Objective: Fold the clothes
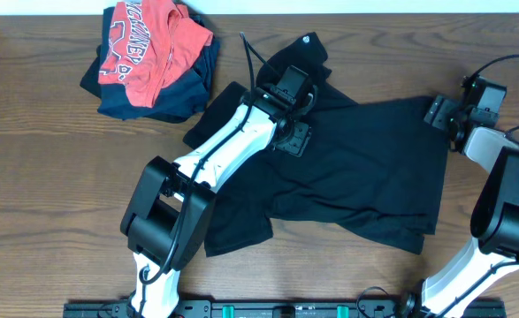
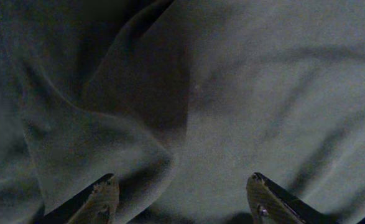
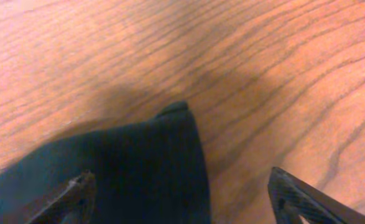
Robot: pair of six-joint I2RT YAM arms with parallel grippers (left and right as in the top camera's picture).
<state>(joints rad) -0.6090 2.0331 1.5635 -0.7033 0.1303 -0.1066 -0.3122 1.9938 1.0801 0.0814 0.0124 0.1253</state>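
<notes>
The black T-shirt (image 1: 365,168) is spread crumpled on the surface (image 1: 47,177). The left claw (image 2: 182,186) is held open, empty, over its upper-left part; the right claw (image 3: 181,186), likewise, at its upper-right corner.

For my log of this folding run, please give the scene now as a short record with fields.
T-shirt: black, spread out and wrinkled on the table
left hand: open, just above a fold of the T-shirt
right hand: open, at the T-shirt's right edge, a corner between its jaws
pile: red shirt on navy garment, top left in overhead view
folding: not yet done
</notes>
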